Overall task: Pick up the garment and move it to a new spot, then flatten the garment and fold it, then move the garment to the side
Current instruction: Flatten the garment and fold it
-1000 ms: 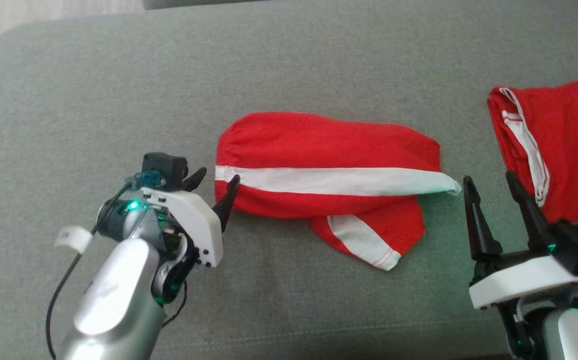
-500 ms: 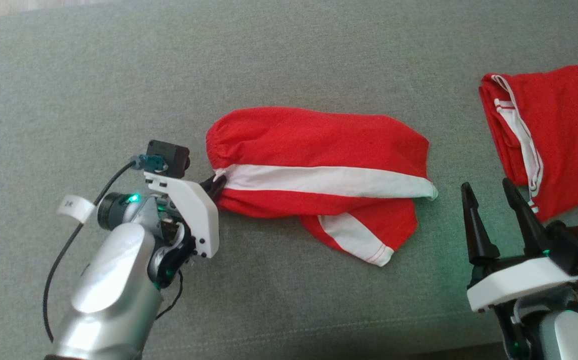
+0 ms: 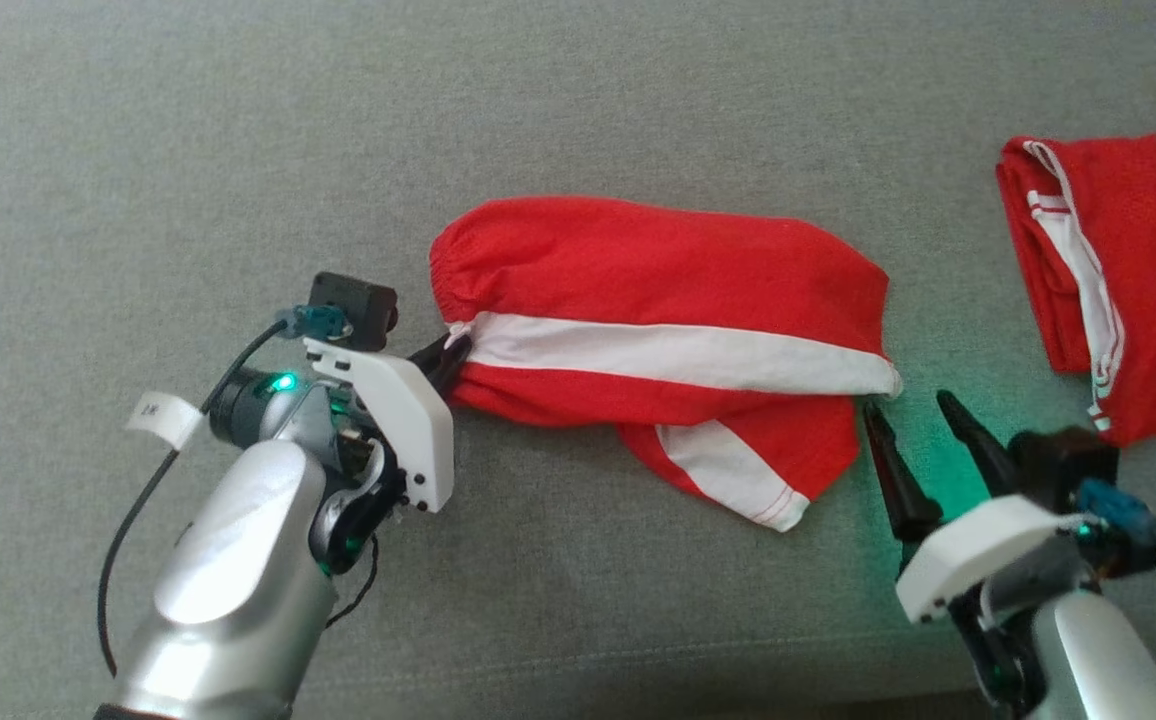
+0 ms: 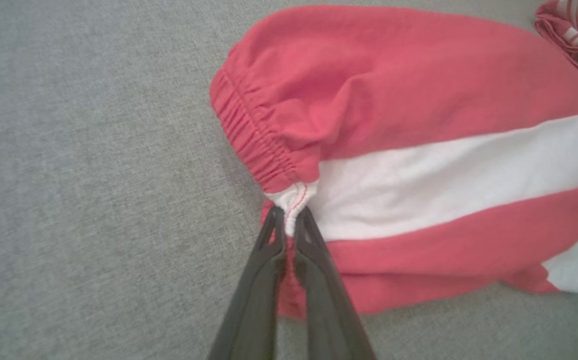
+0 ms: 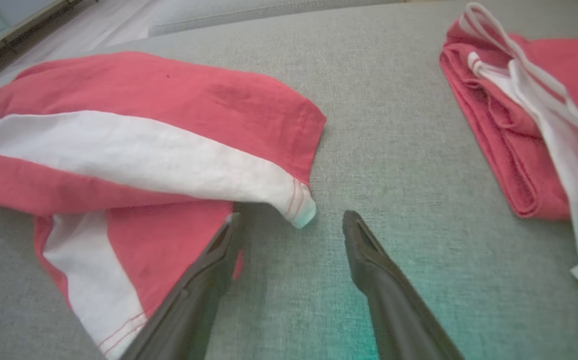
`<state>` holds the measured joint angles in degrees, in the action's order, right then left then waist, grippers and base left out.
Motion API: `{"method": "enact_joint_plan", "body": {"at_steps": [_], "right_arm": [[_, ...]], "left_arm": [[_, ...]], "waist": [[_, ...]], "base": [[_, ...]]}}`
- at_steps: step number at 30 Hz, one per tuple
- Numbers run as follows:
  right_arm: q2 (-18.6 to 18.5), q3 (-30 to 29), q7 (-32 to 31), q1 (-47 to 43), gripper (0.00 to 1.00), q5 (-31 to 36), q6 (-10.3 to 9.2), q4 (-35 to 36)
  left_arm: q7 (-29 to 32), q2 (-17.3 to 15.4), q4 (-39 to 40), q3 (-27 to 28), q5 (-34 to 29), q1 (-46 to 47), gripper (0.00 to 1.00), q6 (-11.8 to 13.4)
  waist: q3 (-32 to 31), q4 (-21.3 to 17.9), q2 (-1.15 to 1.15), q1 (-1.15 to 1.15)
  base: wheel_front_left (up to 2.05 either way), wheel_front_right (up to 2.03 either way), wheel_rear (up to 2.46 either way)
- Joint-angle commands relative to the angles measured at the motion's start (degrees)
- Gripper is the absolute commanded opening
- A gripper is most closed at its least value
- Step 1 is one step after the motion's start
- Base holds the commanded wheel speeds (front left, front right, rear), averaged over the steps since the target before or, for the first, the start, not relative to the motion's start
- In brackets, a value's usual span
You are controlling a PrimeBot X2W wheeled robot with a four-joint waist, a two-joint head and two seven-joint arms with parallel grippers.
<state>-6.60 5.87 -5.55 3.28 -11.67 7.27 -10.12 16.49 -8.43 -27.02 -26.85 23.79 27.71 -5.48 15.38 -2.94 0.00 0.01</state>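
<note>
Red shorts with a white side stripe [image 3: 658, 300] [image 4: 419, 100] [image 5: 144, 100] lie folded lengthwise on the grey cushion, waistband to the left. My left gripper [image 3: 448, 355] [image 4: 289, 217] is shut on the white end of the waistband, at the garment's left edge. My right gripper [image 3: 908, 415] [image 5: 289, 220] is open just below the white hem corner at the garment's right end, its left finger overlapping the lower leg panel. A short lower leg panel [image 3: 738, 465] sticks out underneath.
A second red garment with white trim [image 3: 1118, 270] [image 5: 529, 125] lies folded at the right. The grey cushion [image 3: 188, 150] stretches bare to the left and behind. Its front seam [image 3: 638, 655] runs near the bottom.
The left gripper has shut on the waistband end. The right gripper has come down to the hem corner. The camera shifted a little.
</note>
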Motion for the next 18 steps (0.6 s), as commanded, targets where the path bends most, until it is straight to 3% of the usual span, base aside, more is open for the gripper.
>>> {"method": "enact_joint_plan", "body": {"at_steps": [1,8,9,10,18], "right_arm": [[-1.4,1.4,0.8,1.9,1.00,0.0,0.22,1.1],[-2.2,3.8,2.5,7.0,1.00,1.3,0.22,-5.1],[-2.3,4.0,2.6,7.5,0.78,1.4,0.22,-5.9],[-2.4,3.9,3.7,8.3,0.00,1.4,0.22,-6.4],[-3.8,0.5,7.1,9.2,0.00,1.2,0.22,1.6]], "left_arm": [[-0.4,-1.1,2.1,1.9,-0.3,2.9,0.00,0.5],[-1.1,-1.1,3.0,1.7,-0.1,3.1,0.00,0.6],[-1.6,-1.1,3.4,1.7,-0.1,3.1,0.00,0.6],[-2.8,-1.3,4.3,1.8,-0.4,3.2,0.00,0.8],[-9.2,-2.4,12.4,4.0,-0.7,2.5,0.00,2.4]], "waist": [[0.3,0.2,0.00,-0.01],[1.0,0.7,0.00,-0.01],[1.0,0.8,0.00,-0.01],[0.9,1.1,0.00,-0.01],[-1.3,1.7,0.00,-0.01]], "base": [[0.00,0.00,0.00],[0.00,0.00,0.00],[0.00,0.00,0.00],[0.00,0.00,0.00],[0.00,0.00,0.00]]}}
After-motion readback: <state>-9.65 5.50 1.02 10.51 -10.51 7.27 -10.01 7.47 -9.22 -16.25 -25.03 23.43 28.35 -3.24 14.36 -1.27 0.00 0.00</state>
